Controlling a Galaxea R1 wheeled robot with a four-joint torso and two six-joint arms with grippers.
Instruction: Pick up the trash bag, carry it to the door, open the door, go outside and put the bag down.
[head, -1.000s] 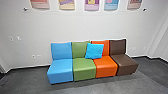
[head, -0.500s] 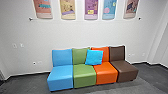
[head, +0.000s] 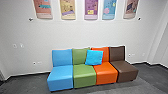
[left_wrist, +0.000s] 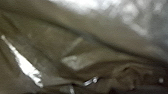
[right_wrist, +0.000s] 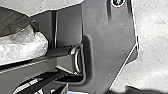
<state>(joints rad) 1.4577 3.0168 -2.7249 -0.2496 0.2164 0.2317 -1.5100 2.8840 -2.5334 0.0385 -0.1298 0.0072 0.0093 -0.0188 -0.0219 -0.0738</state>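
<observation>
**While indoors with the trash bag (left_wrist: 75, 50), apparently on the carrying leg**

Though facing a row of coloured seats (head: 84, 75) set along a pale wall (head: 82, 32), seems to be at the carry rather than the pick-up. Can make out dark, glossy, creased plastic very close to the left wrist camera: almost certainly the bag. Shows in the right wrist view too, near the robot's dark body (right_wrist: 107, 45), next to pale crumpled plastic (right_wrist: 27, 45), perhaps part of the same load.

Cannot tell whether open or closed at the jaws of the left gripper, nor at those of the right gripper; cannot confirm a grip on the bag by either.

Leaves the door, the trip outside and the setting down to be done. Calls for turning away from the seats and the blue cushion (head: 94, 57), keeping the bag close, and making sure of a secure hold before sparing a gripper for the door. Risks, at a guess, snagging loose plastic on the body or losing the bag mid-turn.
</observation>
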